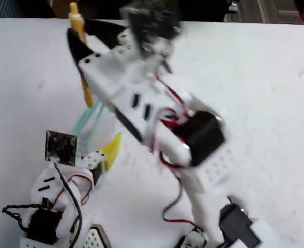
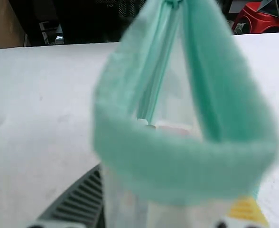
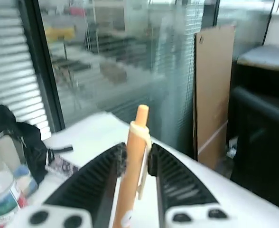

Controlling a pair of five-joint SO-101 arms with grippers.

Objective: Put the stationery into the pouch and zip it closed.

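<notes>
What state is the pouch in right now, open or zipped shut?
Open. In the left wrist view the pouch shows its teal rim spread into a wide loop, the two zipper edges apart.

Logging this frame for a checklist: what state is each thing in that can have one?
pouch: unzipped, mouth gaping open.
pen: gripped, not yet in the pouch.
left gripper: shut on the pouch.
right gripper: shut on the pen.

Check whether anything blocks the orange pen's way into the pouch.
Nothing visible does. The right gripper holds the orange plastic pen above the table; the translucent mint-rimmed pouch gapes open at the left gripper, its mouth unobstructed.
</notes>
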